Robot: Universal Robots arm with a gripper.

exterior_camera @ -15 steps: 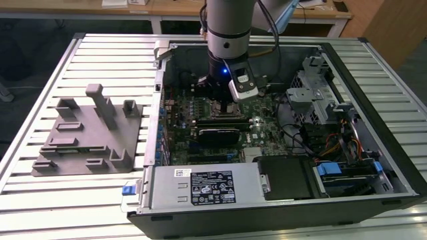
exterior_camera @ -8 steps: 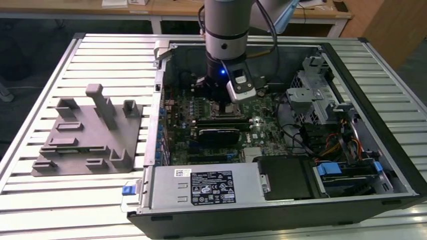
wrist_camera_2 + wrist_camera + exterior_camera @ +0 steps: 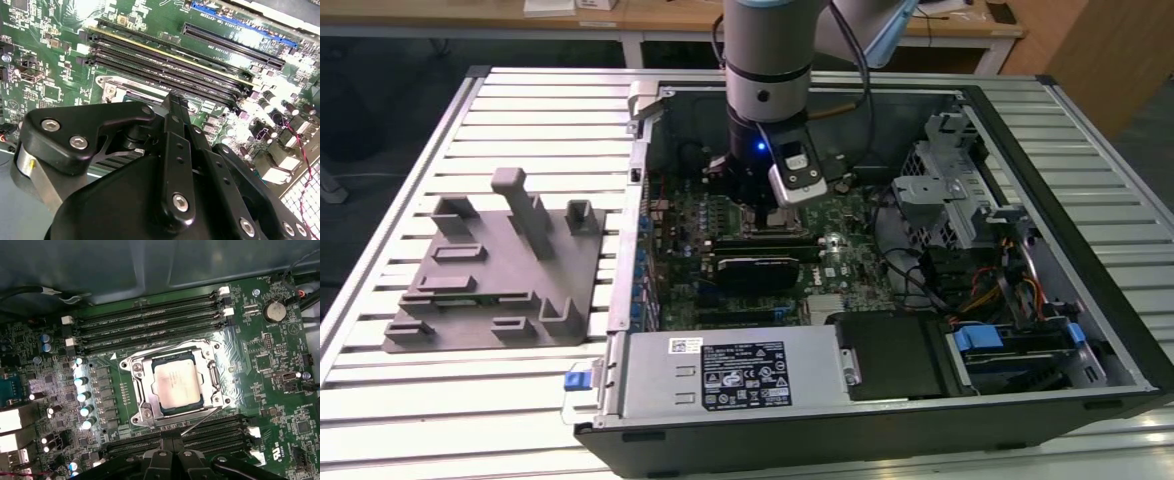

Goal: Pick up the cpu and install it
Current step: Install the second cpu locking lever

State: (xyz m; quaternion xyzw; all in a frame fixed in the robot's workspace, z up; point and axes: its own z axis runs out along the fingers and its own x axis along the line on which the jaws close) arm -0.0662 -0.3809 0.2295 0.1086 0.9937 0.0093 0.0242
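Observation:
The cpu (image 3: 176,385), a small square chip with a pale silver top, lies flat in the motherboard's socket (image 3: 141,402), whose metal frame surrounds it. My gripper (image 3: 172,441) hovers a little off the socket's edge, by a bank of memory slots. Its black fingers are together with nothing between them. In the second wrist view the gripper (image 3: 175,100) points down at the board beside the socket. In the exterior view the gripper (image 3: 758,207) reaches down into the open computer case (image 3: 1067,330), over the middle of the motherboard.
A grey plastic fixture (image 3: 494,265) sits on the slatted metal table (image 3: 400,400) at the exterior view's left. Inside the case are a black rectangular block (image 3: 754,270), a power supply (image 3: 720,370), a drive cage (image 3: 961,195) and loose cables (image 3: 987,290). Memory slots (image 3: 150,322) flank the socket.

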